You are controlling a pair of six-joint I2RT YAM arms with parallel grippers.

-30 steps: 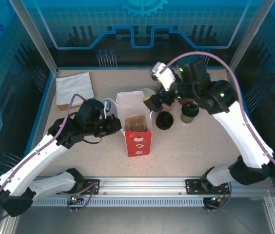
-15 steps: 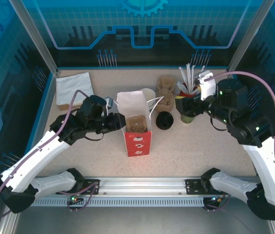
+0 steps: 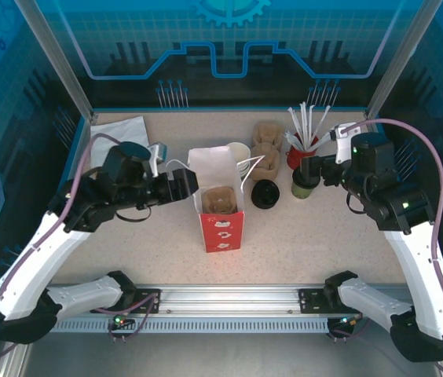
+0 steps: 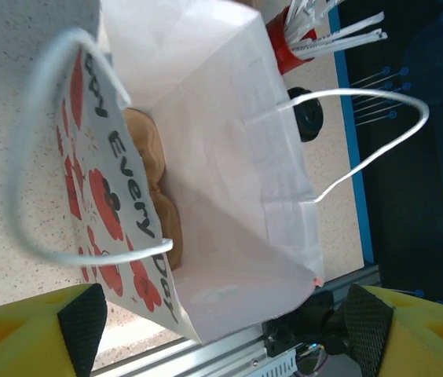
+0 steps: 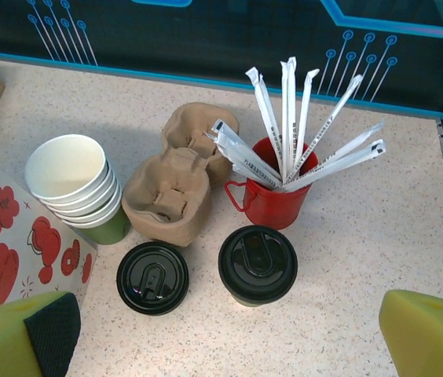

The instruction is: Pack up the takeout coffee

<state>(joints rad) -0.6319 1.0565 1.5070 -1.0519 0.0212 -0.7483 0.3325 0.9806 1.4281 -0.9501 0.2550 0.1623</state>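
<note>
L tool [image 4: 223,322] released, fingers wide, nothing held, just left of the white paper bag w/ red flower print [image 3: 221,224]. R tool [image 5: 229,338] spread wide too, empty, above the small paper cup w/ round black plastic lid on [image 5: 258,265]. Cup stands upright on the speckled desk [image 5: 347,259], betw. a loose black lid [image 5: 152,277] and a red cup of white straws [image 5: 272,200].

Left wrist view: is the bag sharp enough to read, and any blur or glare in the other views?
Left wrist: bag sharp, print readable, paper not washed out. Right wrist: loose black lid and straws crisp, even light, faint sheen on the lid. Top external: no motion blur, soft shadows on the table.
</note>
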